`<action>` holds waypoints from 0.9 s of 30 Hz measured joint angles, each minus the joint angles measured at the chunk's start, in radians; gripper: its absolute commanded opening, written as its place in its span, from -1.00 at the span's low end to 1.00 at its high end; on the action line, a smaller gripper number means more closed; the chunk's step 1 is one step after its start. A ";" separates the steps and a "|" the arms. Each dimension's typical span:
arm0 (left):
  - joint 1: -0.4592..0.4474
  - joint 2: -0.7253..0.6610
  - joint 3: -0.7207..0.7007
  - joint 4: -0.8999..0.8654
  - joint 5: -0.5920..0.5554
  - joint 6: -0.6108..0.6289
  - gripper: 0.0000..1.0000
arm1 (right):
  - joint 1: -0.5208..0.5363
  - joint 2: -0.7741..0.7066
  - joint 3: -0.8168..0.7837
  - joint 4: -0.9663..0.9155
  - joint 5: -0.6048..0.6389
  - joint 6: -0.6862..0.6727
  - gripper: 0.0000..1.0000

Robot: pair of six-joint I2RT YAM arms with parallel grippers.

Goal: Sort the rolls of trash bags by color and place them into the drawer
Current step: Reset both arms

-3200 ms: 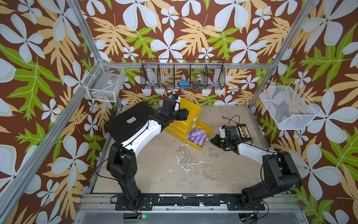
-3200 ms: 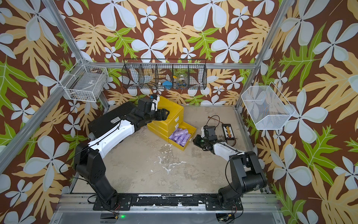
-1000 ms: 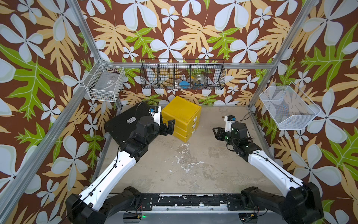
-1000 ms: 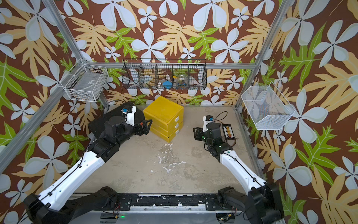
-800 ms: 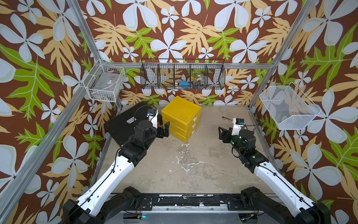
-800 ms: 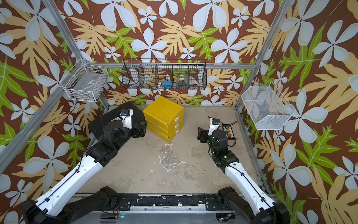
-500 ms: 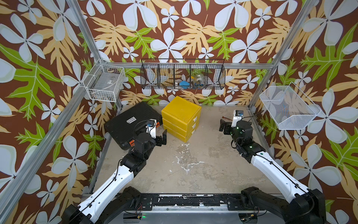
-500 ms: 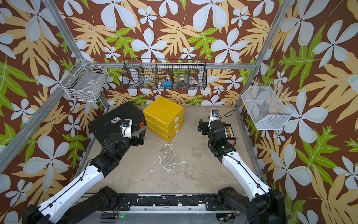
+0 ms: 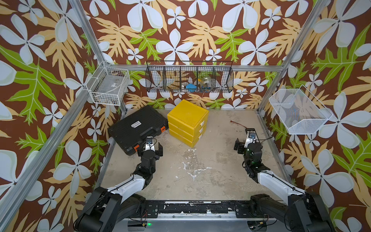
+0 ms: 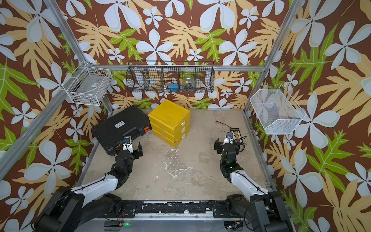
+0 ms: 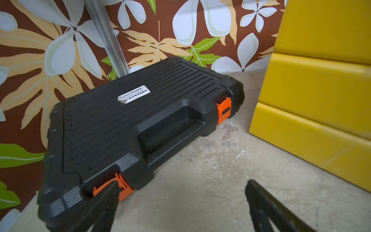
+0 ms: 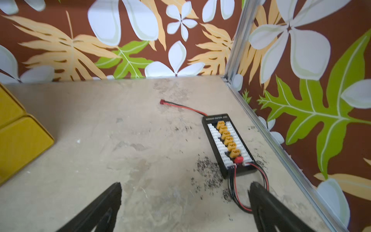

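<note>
The yellow drawer unit (image 9: pixel 187 122) (image 10: pixel 169 122) stands at the back middle of the table with its three drawers pushed in. The rolls of trash bags are hidden from every view. My left gripper (image 9: pixel 150 150) (image 10: pixel 128 148) hovers open and empty by the near corner of a black case, to the front left of the drawer unit. In the left wrist view the left gripper (image 11: pixel 181 186) has bare table between its fingers. My right gripper (image 9: pixel 248 144) (image 10: pixel 226 145) (image 12: pixel 185 186) is open and empty over the right side of the table.
A black tool case (image 9: pixel 138 128) (image 11: pixel 140 120) with orange latches lies left of the drawer unit. A charging board (image 12: pixel 228 144) (image 10: pixel 235 133) with red and black wires lies by the right wall. Wire baskets (image 9: pixel 108 85) (image 9: pixel 189 79) (image 9: pixel 299 112) hang on the walls.
The bottom drawer, open with lilac rolls a few seconds ago, is shut. The left arm has drawn back from the drawer unit toward the front. The right jaws have opened.
</note>
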 measured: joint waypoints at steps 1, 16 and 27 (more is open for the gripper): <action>0.011 0.033 -0.018 0.056 0.001 -0.004 1.00 | -0.004 0.028 -0.032 0.055 0.003 -0.005 0.99; 0.218 0.271 -0.096 0.524 0.237 -0.010 1.00 | -0.039 0.336 -0.134 0.603 -0.055 -0.098 0.99; 0.272 0.281 -0.054 0.490 0.346 -0.056 0.99 | -0.056 0.344 -0.115 0.629 -0.080 -0.100 0.99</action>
